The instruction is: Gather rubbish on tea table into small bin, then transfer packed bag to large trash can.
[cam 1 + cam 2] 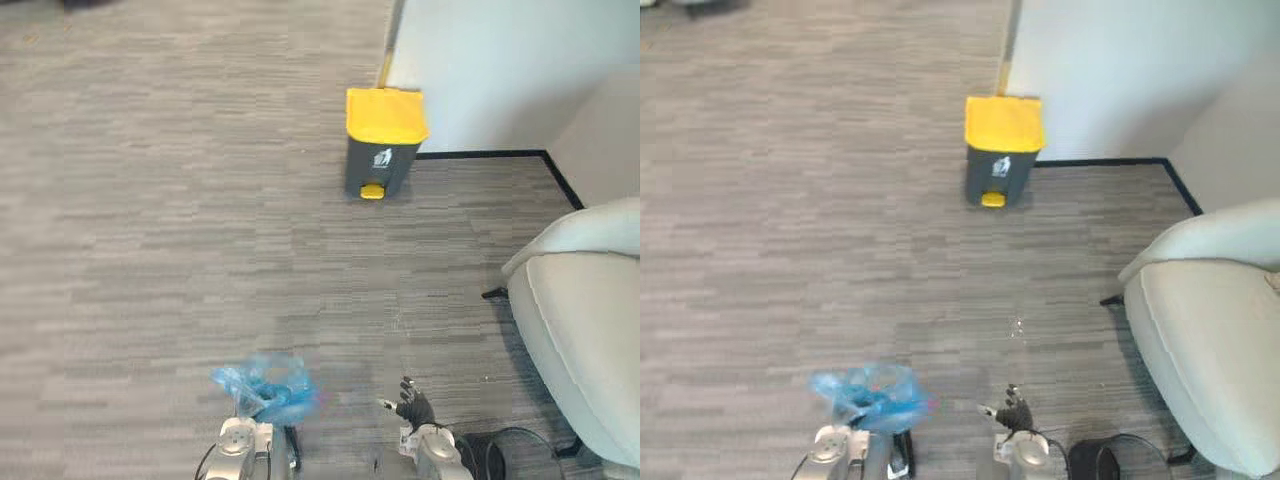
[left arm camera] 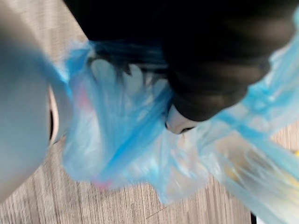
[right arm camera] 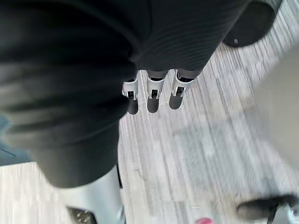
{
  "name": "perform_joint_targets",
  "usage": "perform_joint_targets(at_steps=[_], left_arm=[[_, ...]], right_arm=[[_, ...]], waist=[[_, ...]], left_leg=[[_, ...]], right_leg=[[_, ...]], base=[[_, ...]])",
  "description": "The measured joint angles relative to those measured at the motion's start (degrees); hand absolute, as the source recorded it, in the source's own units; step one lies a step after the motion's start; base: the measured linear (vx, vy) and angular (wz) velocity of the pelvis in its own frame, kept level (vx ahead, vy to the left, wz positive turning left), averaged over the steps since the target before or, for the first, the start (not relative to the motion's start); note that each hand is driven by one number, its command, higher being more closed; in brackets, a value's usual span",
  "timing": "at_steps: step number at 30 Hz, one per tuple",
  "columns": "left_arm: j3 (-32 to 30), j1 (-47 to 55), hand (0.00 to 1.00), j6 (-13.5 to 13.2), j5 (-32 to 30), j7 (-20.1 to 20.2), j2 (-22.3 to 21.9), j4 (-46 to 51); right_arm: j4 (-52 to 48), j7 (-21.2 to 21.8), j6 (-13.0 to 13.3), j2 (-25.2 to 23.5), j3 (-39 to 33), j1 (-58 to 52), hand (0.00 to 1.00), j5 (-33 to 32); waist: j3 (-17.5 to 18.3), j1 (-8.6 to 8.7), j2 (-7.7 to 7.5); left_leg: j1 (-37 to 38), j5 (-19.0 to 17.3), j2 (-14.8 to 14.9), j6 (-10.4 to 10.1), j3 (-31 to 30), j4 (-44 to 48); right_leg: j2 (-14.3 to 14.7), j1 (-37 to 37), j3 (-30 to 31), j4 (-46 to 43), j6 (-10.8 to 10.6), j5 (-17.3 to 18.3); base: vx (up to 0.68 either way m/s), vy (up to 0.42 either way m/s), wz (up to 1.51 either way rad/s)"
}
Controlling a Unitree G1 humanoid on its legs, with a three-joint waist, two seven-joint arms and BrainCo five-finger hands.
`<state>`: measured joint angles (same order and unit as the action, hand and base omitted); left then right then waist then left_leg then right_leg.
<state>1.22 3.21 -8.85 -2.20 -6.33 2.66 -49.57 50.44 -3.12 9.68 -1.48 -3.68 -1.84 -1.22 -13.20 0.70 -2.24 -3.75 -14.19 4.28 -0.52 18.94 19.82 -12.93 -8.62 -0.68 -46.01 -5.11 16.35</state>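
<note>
Several dark-tipped fingers of the left hand (image 2: pixel 208 93) curl tight round the gathered neck of a blue plastic bag (image 1: pixel 265 388), clamped on it. The bag's thin film bunches under the hand, with pale and yellowish scraps showing faintly through it. It is held off the grey carpeted floor (image 1: pixel 150 200) at the near edge of the scene, left of centre. Just right of it is the right hand (image 1: pixel 412 407); its fingers (image 3: pixel 152 98) are straight, slightly apart and holding nothing. Far ahead, well apart from the bag, stands a large grey trash can (image 1: pixel 383 145) with its yellow lid closed and a yellow pedal at its foot, against a white wall (image 1: pixel 500 60). A pale armchair (image 1: pixel 590 330) sits at the right.
</note>
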Motion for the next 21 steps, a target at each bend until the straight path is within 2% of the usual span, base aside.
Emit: perform_joint_targets(at_steps=[2,4,5,6,7,8,9,11,12,13,14,15,16,18,19,20,21], left_arm=[[0.0,0.0,1.0,0.4,0.0,-0.1,0.4,-1.0],[0.1,0.0,1.0,0.6,0.0,-0.1,0.5,-1.7],[0.5,0.1,1.0,0.6,0.0,-0.1,0.6,-1.8],[0.6,0.3,1.0,0.6,0.0,-0.1,0.6,-1.8],[0.8,0.5,1.0,0.7,0.0,0.0,0.8,-1.9],[1.0,0.4,1.0,0.6,0.0,0.0,0.0,-2.2],[1.2,0.6,1.0,0.4,0.0,0.1,-0.2,-2.1],[1.5,-0.3,1.0,0.5,0.0,0.0,-1.2,-2.0],[0.3,-0.3,1.0,0.7,0.0,0.0,-1.8,-1.6],[0.0,0.4,1.0,0.6,0.0,0.1,-2.1,-1.3],[-0.2,0.9,1.0,0.5,0.0,0.1,-2.4,-0.1],[-0.2,1.0,1.0,0.5,0.0,0.2,-2.6,0.9],[-0.2,1.5,1.0,0.5,0.0,0.3,-2.6,2.0],[-0.4,0.9,1.0,0.3,0.0,0.3,-2.6,2.3],[-0.4,0.8,1.0,0.2,0.0,0.3,-2.9,2.3],[-0.3,0.9,1.0,0.1,0.0,0.3,-3.7,2.2],[-0.2,-0.4,1.0,0.1,0.0,0.3,-3.5,0.9]], right_arm=[[0.3,0.0,0.0,0.6,1.1,0.8,0.0,1.3],[0.4,0.0,0.0,1.2,1.8,1.4,0.0,1.3],[0.6,0.0,0.0,1.5,1.8,1.7,0.0,1.3],[1.0,0.0,0.0,1.7,1.6,1.2,0.0,1.3],[1.0,0.0,0.0,2.1,1.6,1.1,0.0,1.3],[1.1,0.0,0.0,3.5,1.6,1.4,0.0,1.3],[1.9,0.0,0.0,3.9,1.6,1.5,0.0,1.3],[2.4,0.0,-0.3,4.5,-0.2,1.7,0.0,1.3],[2.2,-0.1,-0.9,4.7,-0.7,1.1,0.0,1.2],[2.0,-0.1,-1.0,4.7,-0.5,0.5,0.0,1.2],[1.8,-0.3,-1.2,4.3,-0.7,0.0,0.0,1.2],[1.5,-0.3,-1.2,3.9,-0.7,-0.5,0.0,1.2],[0.5,-0.3,-1.2,3.2,-0.7,-0.7,0.0,1.2],[0.2,-0.3,-1.2,2.6,-1.1,-0.7,0.0,1.2],[0.1,-0.3,-1.2,2.6,-1.6,-0.5,0.0,1.2],[-0.4,-0.3,-1.2,3.5,-2.0,-0.7,0.0,1.2],[0.4,-0.4,-1.8,2.8,-2.4,-0.4,0.0,1.2]], waist=[[-0.3,0.24,0.46],[-0.2,0.41,0.38],[-0.1,0.58,0.17],[0.1,0.75,-0.2],[0.3,1.44,-0.18],[1.3,1.82,2.09],[1.9,1.87,3.54],[1.7,2.0,4.72],[1.4,2.17,5.39],[1.2,1.64,5.28],[0.7,1.16,4.67],[0.6,0.68,4.27],[0.6,-0.25,3.05],[0.3,-0.72,3.21],[0.6,-1.14,4.26],[1.1,-1.24,6.2],[0.3,-1.16,4.74]], left_leg=[[4.1,0.0,0.1,-0.1,1.1,-4.6],[6.9,-0.2,0.3,-0.6,1.6,-7.5],[8.5,-0.6,0.3,-1.4,2.2,-8.2],[9.8,-1.6,-0.1,-3.2,2.2,-8.4],[10.9,-2.7,0.1,-3.9,1.3,-8.3],[11.4,-3.2,1.8,-4.3,0.1,-7.5],[10.3,-3.1,2.6,-4.5,-1.2,-4.4],[6.4,-1.8,4.7,-4.7,-2.8,6.9],[3.4,1.5,6.8,-4.5,-4.1,17.7],[0.9,1.8,8.6,-4.2,-4.1,25.4],[-1.1,0.3,10.1,-4.0,-3.4,32.6],[-2.6,-0.5,10.4,-3.7,-2.9,35.4],[-5.7,-1.6,10.3,-3.2,-1.9,36.2],[-9.7,-2.9,9.9,-2.8,-2.0,30.8],[-10.6,-0.6,9.1,-2.4,-2.5,18.5],[-10.0,5.4,8.9,-2.5,-4.1,7.9],[-8.8,4.8,6.8,-3.1,-4.3,7.2]], right_leg=[[0.9,-4.4,-7.3,3.3,1.7,1.5],[3.2,-7.7,-11.7,12.6,3.0,-0.5],[4.6,-8.9,-12.6,19.8,3.3,-3.9],[6.2,-8.4,-11.7,26.4,4.2,-9.9],[7.1,-7.5,-10.0,26.7,6.1,-14.2],[8.3,-7.3,-10.7,25.0,6.6,-12.5],[8.5,-7.3,-11.8,23.8,7.2,-10.4],[8.8,-4.9,-12.9,24.0,7.4,-8.5],[9.7,0.0,-13.4,27.4,7.3,-8.1],[10.0,3.5,-13.2,29.6,7.3,-8.1],[10.0,7.5,-12.4,31.7,7.6,-7.8],[9.7,10.0,-11.7,33.1,7.7,-7.6],[8.7,12.3,-10.7,34.7,6.6,-6.8],[7.5,14.3,-9.5,35.2,5.5,-6.0],[6.8,14.7,-8.4,34.1,2.5,-4.2],[7.8,14.8,-7.8,33.1,0.4,-2.7],[5.8,15.1,-6.4,32.3,-0.9,-0.9]], base=[[0.26,0.052,-0.38],[0.32,-0.001,-0.17],[0.43,-0.067,0.08],[0.45,-0.085,0.22],[0.5,-0.092,0.23],[0.55,-0.085,0.32],[0.55,-0.081,0.23],[0.52,-0.099,0.22],[0.52,-0.082,0.07],[0.51,-0.003,-0.1],[0.38,0.052,-0.26],[0.51,0.114,-0.37],[0.4,0.109,-0.41],[0.38,0.208,-0.48],[0.32,0.262,-0.45],[0.29,0.288,-0.29],[0.2,0.216,0.06]])
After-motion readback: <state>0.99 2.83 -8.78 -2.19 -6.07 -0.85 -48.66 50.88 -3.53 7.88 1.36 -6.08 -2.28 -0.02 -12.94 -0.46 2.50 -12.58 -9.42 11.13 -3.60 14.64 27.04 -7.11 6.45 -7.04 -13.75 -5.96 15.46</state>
